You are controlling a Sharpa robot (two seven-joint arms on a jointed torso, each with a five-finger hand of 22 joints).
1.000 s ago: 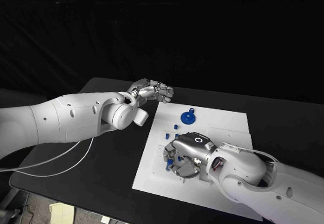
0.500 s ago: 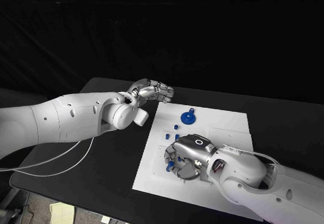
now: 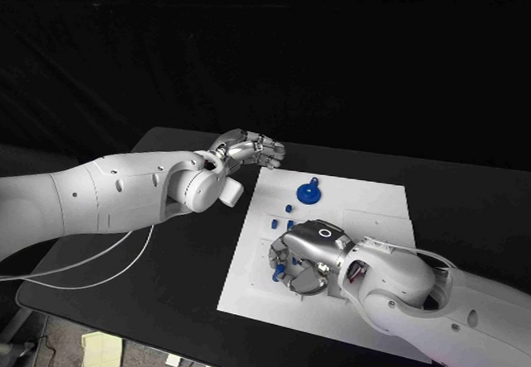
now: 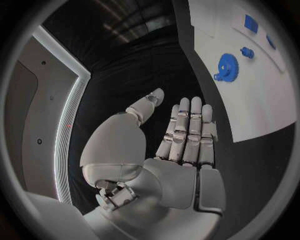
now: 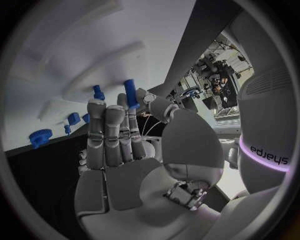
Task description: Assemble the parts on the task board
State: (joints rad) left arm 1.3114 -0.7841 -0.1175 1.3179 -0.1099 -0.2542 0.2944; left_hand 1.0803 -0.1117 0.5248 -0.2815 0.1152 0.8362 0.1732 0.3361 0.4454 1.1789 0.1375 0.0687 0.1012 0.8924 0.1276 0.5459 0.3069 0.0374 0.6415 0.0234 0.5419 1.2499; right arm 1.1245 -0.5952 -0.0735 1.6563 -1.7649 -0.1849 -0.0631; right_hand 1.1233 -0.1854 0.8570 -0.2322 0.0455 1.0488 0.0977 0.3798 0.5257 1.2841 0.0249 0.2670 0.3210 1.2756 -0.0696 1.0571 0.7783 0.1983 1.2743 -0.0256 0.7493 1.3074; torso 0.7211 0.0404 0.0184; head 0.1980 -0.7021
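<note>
The white task board (image 3: 360,207) lies in the middle of the black table. My right hand (image 3: 307,256) hangs low over its left part. In the right wrist view a thumb and a finger pinch a blue peg (image 5: 130,93), and a shorter blue peg (image 5: 98,92) stands just beside the fingertips. A blue gear (image 3: 310,191) lies near the board's far edge, with small blue parts (image 3: 286,207) before it. My left hand (image 3: 250,150) floats off the board's far left corner, fingers straight and holding nothing. The left wrist view shows this hand (image 4: 181,135), the gear (image 4: 227,67) and the board (image 4: 262,95).
Bare black table (image 3: 166,261) stretches left of the board under my left arm. A white cable (image 3: 106,262) loops over that side. The board's right half has only pale raised shapes (image 3: 377,218).
My right hand has barely moved. The left arm has not moved.
</note>
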